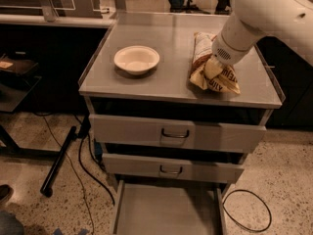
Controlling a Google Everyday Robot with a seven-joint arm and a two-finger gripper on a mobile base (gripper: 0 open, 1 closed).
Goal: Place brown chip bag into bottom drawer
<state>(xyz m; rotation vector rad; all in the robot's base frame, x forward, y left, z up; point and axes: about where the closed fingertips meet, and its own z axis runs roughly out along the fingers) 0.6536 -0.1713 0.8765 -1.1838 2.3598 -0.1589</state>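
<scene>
1. End effector (215, 65) at the tip of a white robot arm reaching in from the upper right, right at the brown chip bag (201, 58). The arm's wrist hides it, so I cannot tell how far open it is or whether it grips the bag.
2. Brown chip bag is at the right side of the grey table (166, 80), its yellow-lettered end pointing toward the front edge.
3. Round off-white bowl (137, 59) sits on the left side of the table, well apart from the bag.
4. Below the table top, two grey drawer fronts with handles, the top drawer (132, 131) and middle drawer (127, 164), both pulled out slightly.
5. Bottom drawer (166, 209) is pulled far out at floor level, showing a flat grey floor with low side walls.
6. Black cable (248, 229) loops on the speckled floor to the right of the drawer.
</scene>
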